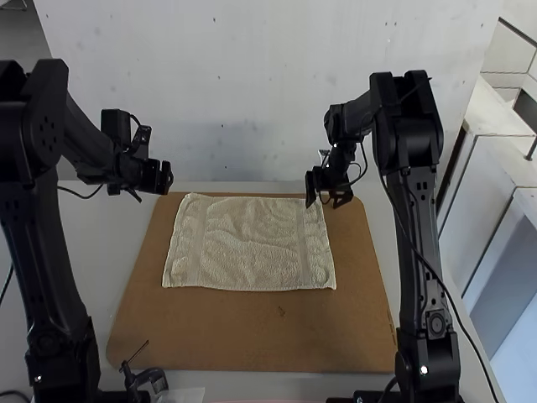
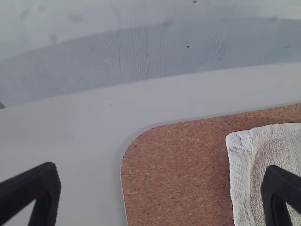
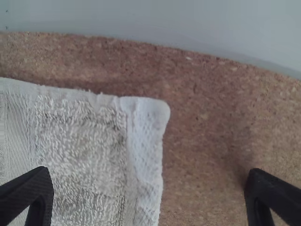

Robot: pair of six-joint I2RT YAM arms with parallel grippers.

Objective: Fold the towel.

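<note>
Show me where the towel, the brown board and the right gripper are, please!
Towel (image 1: 247,243): high view, on the middle of its fluffy face.
Brown board (image 2: 174,179): left wrist view, on its bare surface beside the towel.
Right gripper (image 3: 151,179): right wrist view, midway between its open fingertips.

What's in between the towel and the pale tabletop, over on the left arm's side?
Just a bare strip of the brown board lies between the towel and the tabletop; the high view shows it.
</note>
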